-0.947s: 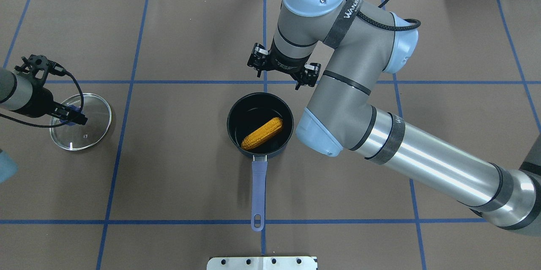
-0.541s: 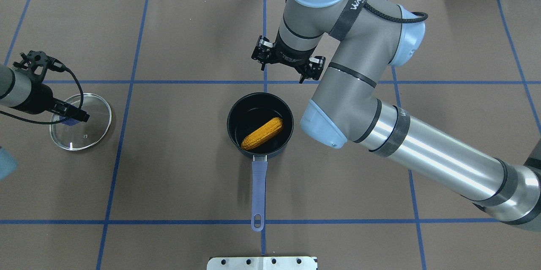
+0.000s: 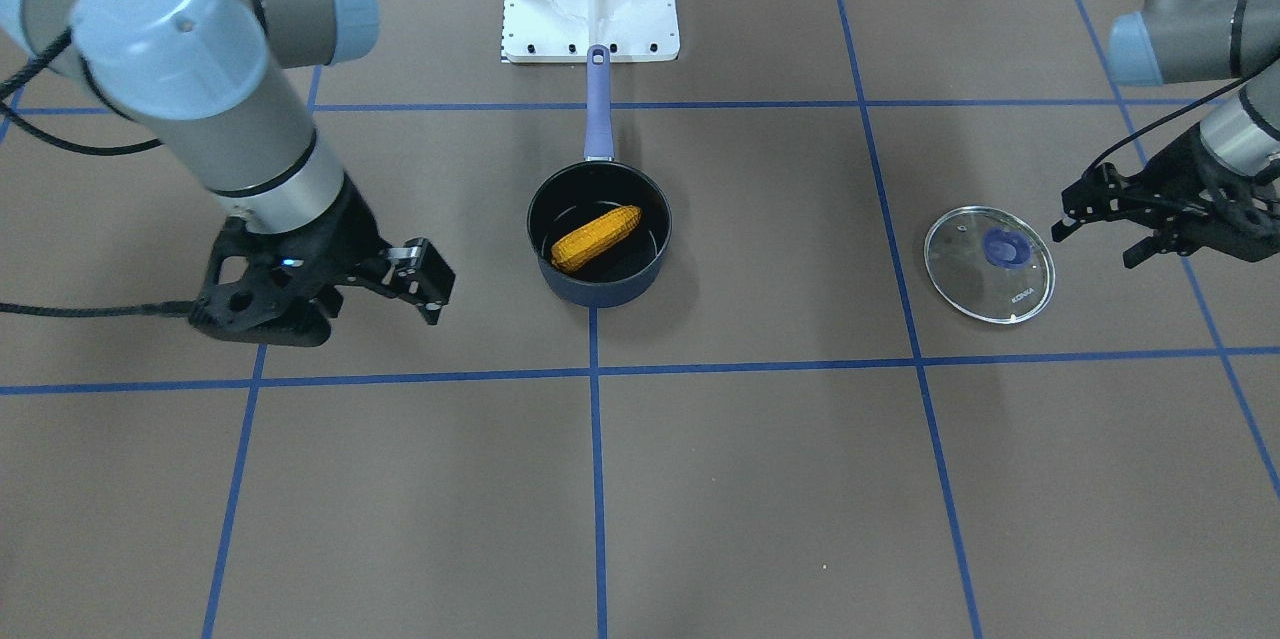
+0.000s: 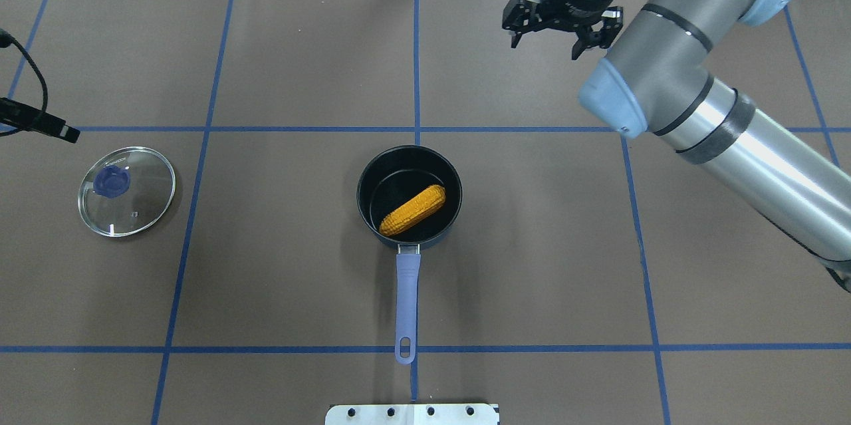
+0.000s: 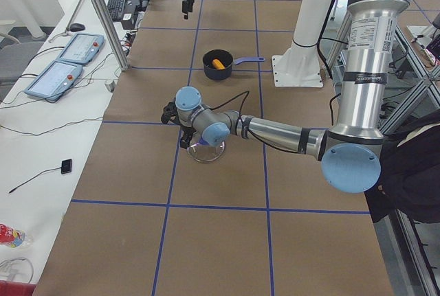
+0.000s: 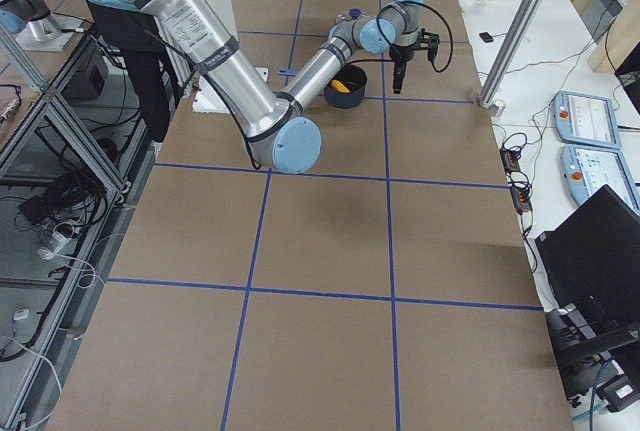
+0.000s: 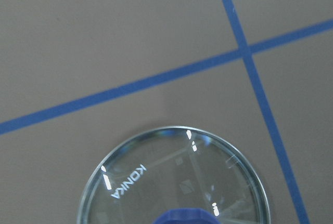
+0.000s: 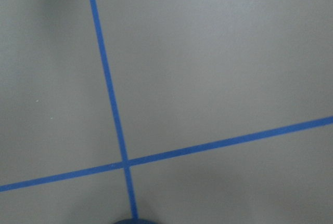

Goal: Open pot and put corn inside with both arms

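Observation:
The dark navy pot (image 4: 364, 202) stands uncovered at the table's middle, its lavender handle (image 4: 407, 298) pointing toward the robot. The orange-yellow corn (image 4: 412, 210) lies inside it, also seen from the front (image 3: 596, 237). The glass lid (image 4: 136, 195) with its purple knob lies flat on the table to the left. My left gripper (image 3: 1095, 244) is open and empty, beside the lid and off it. My right gripper (image 4: 545, 46) is open and empty, well behind and to the right of the pot.
The white robot base plate (image 4: 412, 414) sits just in front of the handle's end. Blue tape lines cross the brown mat. The right arm's long forearm (image 4: 764, 165) spans the table's right side. Control tablets (image 5: 55, 76) lie off the table's far edge.
My right gripper has swung from just behind the pot to the far back right. My left gripper has left the lid's knob and pulled back to the left; the lid stays put.

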